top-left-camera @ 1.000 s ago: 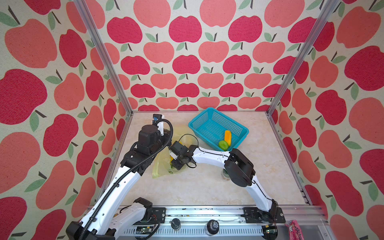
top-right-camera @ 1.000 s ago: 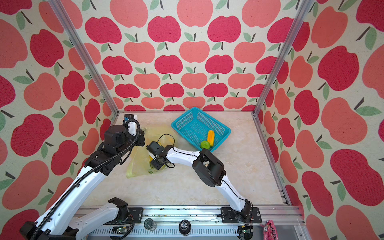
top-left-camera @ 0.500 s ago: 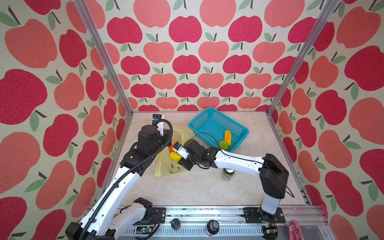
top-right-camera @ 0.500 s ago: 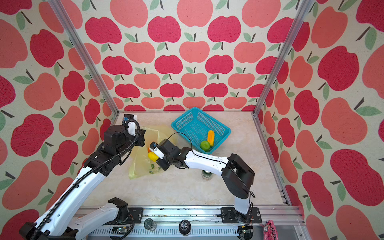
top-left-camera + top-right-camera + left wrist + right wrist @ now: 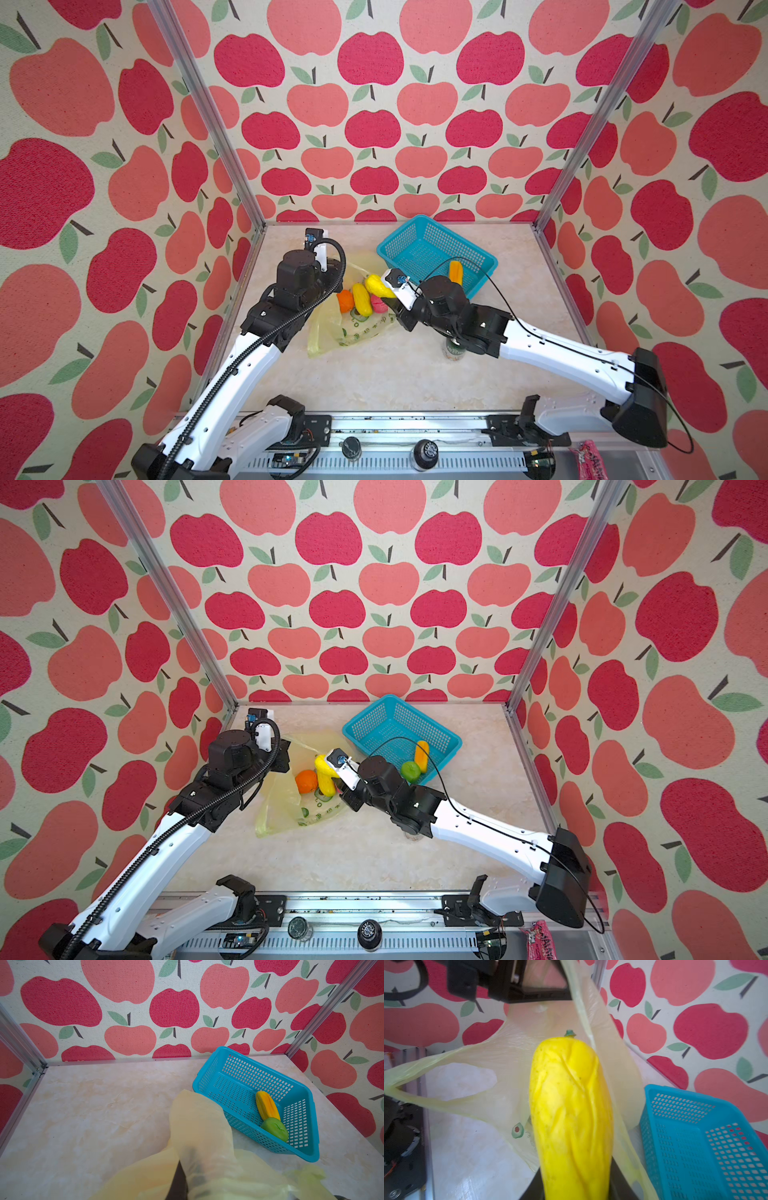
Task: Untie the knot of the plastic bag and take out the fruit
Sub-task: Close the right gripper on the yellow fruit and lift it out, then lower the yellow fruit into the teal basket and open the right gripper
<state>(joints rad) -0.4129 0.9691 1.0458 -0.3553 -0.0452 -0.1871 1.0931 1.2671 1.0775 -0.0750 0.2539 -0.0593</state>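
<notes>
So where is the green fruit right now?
The green fruit sits inside the blue basket, right of centre in a top view, in the corner nearest the robot and next to a long orange-yellow fruit.

Bright, even light, soft shadows; wide-angle bending at edges; close plastic bag (image 5: pixel 199 1126) blurred.

My left arm (image 5: pixel 232 374) rises from the near edge along the left side of the worktop (image 5: pixel 374 374), elbow bent and wrist tipped forward and down. The left claw (image 5: pixel 187 1180) is pinched fully together on the plastic bag (image 5: pixel 199 1126). My right arm (image 5: pixel 561 357) stretches low from the right, forearm nearly level, wrist carried past the middle. The right claw (image 5: pixel 574 1184) grips the yellow fruit (image 5: pixel 569 1105), with a dark finger on either side of it.
</notes>
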